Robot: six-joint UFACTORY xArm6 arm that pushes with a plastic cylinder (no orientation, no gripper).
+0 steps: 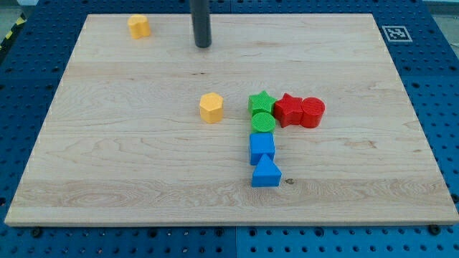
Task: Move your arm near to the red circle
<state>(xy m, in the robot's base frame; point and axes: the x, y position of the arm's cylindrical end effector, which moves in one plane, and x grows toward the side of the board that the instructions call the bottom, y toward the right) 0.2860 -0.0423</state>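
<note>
My tip — a bare rod with no jaws to spread or close — sits near the view's top, well apart from the red circle, which touches the red star, so overshooting risks scattering that cluster.

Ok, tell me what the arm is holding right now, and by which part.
Nothing is held. My tip is a bare rod end on the board near the view's top, touching no block; the red circle lies well away, toward the view's lower right.
</note>
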